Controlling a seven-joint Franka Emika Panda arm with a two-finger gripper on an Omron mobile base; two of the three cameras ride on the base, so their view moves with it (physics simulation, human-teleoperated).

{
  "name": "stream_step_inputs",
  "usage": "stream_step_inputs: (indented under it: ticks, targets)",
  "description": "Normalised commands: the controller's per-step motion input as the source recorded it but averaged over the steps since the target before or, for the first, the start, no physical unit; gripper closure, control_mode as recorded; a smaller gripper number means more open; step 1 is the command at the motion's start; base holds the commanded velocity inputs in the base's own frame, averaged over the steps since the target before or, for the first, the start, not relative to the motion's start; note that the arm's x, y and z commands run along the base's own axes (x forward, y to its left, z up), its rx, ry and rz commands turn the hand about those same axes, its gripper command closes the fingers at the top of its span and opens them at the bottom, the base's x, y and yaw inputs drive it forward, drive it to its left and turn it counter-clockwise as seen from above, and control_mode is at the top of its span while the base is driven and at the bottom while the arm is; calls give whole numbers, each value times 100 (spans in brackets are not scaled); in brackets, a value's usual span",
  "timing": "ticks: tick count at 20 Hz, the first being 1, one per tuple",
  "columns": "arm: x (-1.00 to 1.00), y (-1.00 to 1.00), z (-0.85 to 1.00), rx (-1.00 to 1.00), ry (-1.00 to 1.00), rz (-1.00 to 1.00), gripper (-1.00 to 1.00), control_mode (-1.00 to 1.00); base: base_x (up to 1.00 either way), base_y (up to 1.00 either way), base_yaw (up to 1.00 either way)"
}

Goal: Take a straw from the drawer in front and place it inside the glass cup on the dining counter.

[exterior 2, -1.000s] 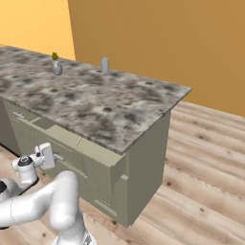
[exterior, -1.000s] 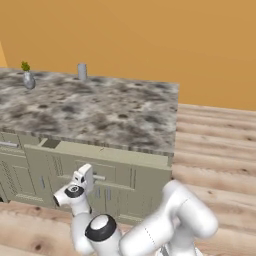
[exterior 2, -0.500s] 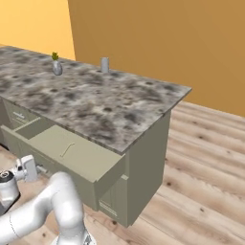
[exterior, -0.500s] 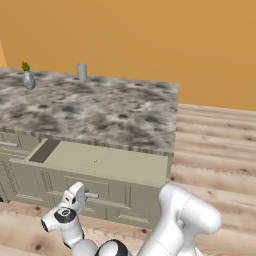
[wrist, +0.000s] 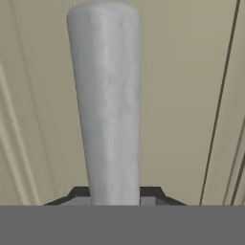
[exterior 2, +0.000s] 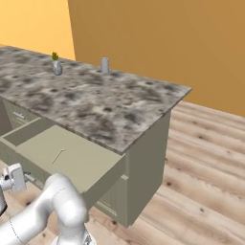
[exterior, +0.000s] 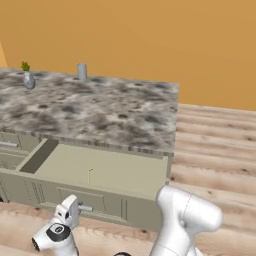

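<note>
The gripper (exterior: 75,206) clamps the silver handle (wrist: 106,100) of the drawer (exterior: 107,170), which stands pulled out so the straw (exterior: 90,175) on its beige floor is exposed, well apart from the cup (exterior: 82,71) on the counter (exterior: 115,107).

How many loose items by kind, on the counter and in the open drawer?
Translucent grey-white cylindrical glass cup: 1
Small rounded grey vase with green sprig: 1
Thin pale yellow straw on the beige floor of the grey-green drawer: 1
Total: 3
</note>
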Motion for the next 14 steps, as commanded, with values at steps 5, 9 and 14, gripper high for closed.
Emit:
stream_step_inputs:
  ticks: [5,9,14]
  targets:
    - [-51,33,10,4,6,-1,-100,-100,0,0,0]
    - [-18,9,59,23,26,-9,-100,-100,0,0,0]
    - [-11,3,79,35,37,-9,-100,-100,0,0,0]
